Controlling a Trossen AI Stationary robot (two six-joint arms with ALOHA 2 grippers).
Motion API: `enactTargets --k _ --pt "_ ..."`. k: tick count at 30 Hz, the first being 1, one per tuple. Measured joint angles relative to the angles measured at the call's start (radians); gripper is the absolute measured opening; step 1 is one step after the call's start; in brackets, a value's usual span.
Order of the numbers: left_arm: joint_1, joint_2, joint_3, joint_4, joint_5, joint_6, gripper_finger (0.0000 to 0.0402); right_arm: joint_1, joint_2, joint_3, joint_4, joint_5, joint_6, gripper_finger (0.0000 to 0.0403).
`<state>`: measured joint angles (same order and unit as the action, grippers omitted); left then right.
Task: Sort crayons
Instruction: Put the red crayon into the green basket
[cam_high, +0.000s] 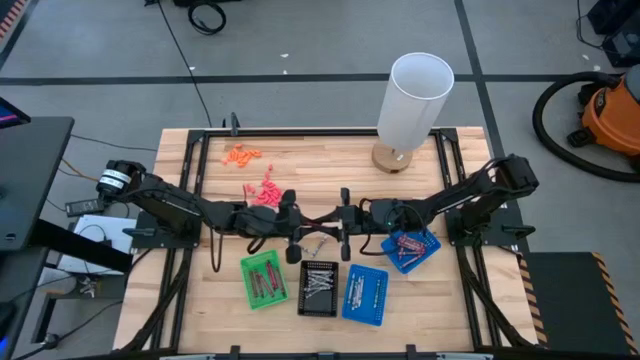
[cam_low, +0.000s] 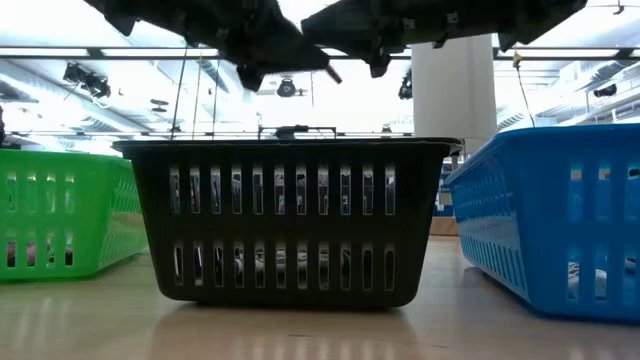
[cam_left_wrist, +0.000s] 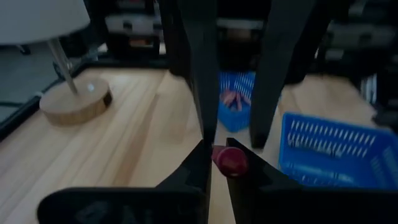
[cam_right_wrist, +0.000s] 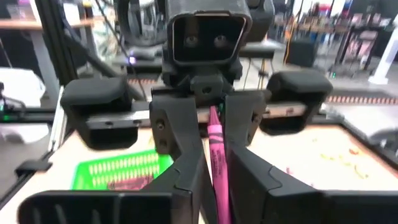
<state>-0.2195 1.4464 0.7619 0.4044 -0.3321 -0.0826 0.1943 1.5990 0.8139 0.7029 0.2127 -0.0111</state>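
A magenta-red crayon (cam_right_wrist: 214, 146) hangs in the air over the black tray (cam_high: 318, 288), between my two grippers, which meet tip to tip at the table's middle. My left gripper (cam_left_wrist: 221, 160) comes from the left and is shut on the crayon. My right gripper (cam_right_wrist: 216, 171) comes from the right, its fingers a little apart with the crayon lying along the gap between them. Dark red crayons lie in the green tray (cam_high: 263, 278), grey ones in the black tray, and reddish ones in the far blue tray (cam_high: 410, 248). My left gripper pinches the crayon's left end (cam_left_wrist: 230, 160) between its two fingertips, level, from the table's left. The crayon points on along the fingers toward the right arm, about level and lifted clear of the trays. My right gripper's fingers (cam_right_wrist: 249, 180) flank the crayon's other end; whether they touch it I cannot tell.
A second blue tray (cam_high: 364, 294) sits right of the black one. Stubby orange bits (cam_high: 241, 154) and coral-pink bits (cam_high: 262, 192) lie at the far left. A white lamp (cam_high: 408, 110) on a wooden base stands at the far right.
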Motion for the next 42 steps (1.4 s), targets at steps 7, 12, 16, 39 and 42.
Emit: enactTargets --k 7,12,16,39,42 --pt "-0.008 0.000 0.000 -0.101 0.000 -0.005 0.0040 0.000 -0.070 0.000 -0.199 -0.012 0.041 0.0118" --pt "-0.042 -0.006 0.000 -0.167 0.044 -0.012 0.0041 0.002 -0.084 0.000 -0.266 -0.027 0.042 0.0123" --pt "-0.082 -0.039 0.001 -0.249 0.057 -0.032 0.0042 0.003 -0.082 0.000 -0.316 -0.025 0.042 0.0122" --pt "-0.322 -0.158 -0.001 -0.753 0.164 -0.087 0.0043 0.003 -0.081 0.000 -0.363 0.005 0.042 0.0122" --pt "-0.333 -0.158 -0.001 -0.766 0.160 -0.082 0.0043 0.003 -0.081 0.000 -0.364 0.005 0.042 0.0122"
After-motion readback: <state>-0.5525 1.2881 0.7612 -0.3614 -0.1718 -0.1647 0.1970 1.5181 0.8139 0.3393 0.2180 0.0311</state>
